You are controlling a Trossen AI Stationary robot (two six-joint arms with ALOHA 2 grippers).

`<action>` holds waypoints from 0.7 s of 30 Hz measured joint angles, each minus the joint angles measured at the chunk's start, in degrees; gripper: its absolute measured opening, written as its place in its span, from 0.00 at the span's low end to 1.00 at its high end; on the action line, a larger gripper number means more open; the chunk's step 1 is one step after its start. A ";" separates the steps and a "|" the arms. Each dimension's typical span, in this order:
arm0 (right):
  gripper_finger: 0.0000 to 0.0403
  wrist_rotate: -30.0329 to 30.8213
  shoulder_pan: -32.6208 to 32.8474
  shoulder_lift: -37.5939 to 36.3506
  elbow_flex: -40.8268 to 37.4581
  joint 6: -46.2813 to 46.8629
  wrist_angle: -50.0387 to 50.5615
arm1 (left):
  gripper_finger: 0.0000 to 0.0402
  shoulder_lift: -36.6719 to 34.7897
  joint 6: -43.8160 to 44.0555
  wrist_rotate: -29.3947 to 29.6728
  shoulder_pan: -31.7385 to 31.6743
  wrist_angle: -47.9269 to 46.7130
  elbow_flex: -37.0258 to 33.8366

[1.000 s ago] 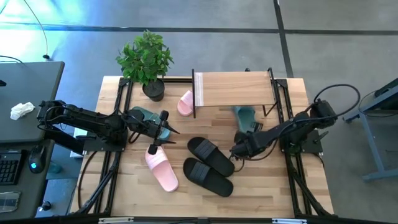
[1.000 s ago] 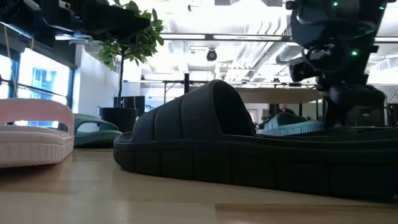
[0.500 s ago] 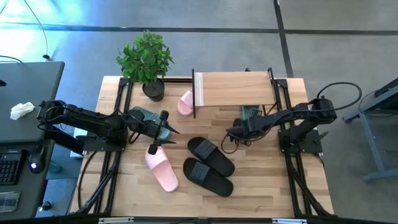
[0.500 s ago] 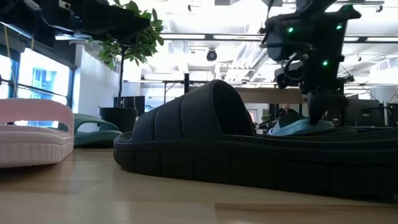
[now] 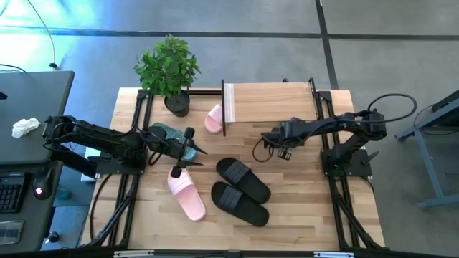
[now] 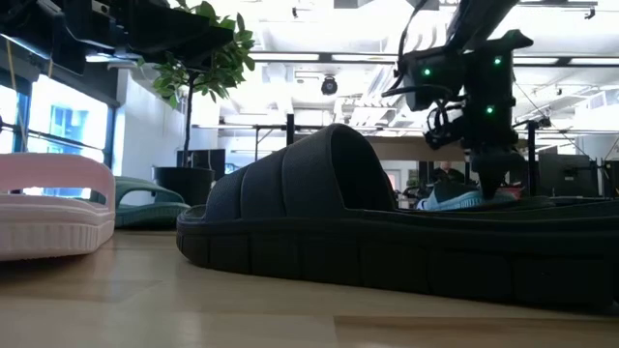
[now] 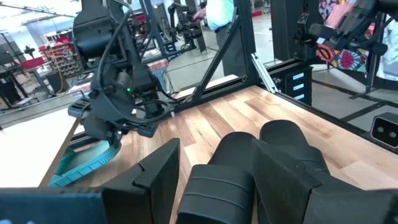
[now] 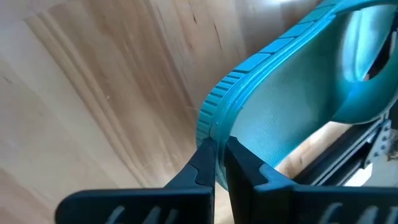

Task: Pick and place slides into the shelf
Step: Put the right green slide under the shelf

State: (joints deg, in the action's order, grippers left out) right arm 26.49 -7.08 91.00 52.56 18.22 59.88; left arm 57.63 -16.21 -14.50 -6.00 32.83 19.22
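The right gripper [image 8: 214, 163] is closed tight on the ribbed rim of a teal green slide sandal [image 8: 292, 99], which is tucked under the light wooden shelf with thin black legs [image 5: 269, 102], at 12 o'clock of the table. The left gripper [image 5: 188, 149] is seen at 9 o'clock with its fingers apart, holding nothing, above a second teal slide [image 5: 163, 132]. 2 black slides [image 5: 242, 189] are lying at 6 o'clock, well apart from the shelf.
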 joint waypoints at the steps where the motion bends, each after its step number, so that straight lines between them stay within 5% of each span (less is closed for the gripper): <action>1: 0.00 -0.76 -0.30 0.00 0.00 -0.36 -0.10 | 0.45 0.01 0.00 0.22 0.01 0.01 0.01; 21: 0.01 -9.89 -3.09 -0.01 -0.03 1.30 5.56 | 0.45 -0.01 0.00 2.73 0.00 -0.01 0.01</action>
State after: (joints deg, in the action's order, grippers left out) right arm 16.60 -10.16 90.99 52.52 19.51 65.44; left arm 57.63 -16.21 -11.77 -6.00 32.82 19.22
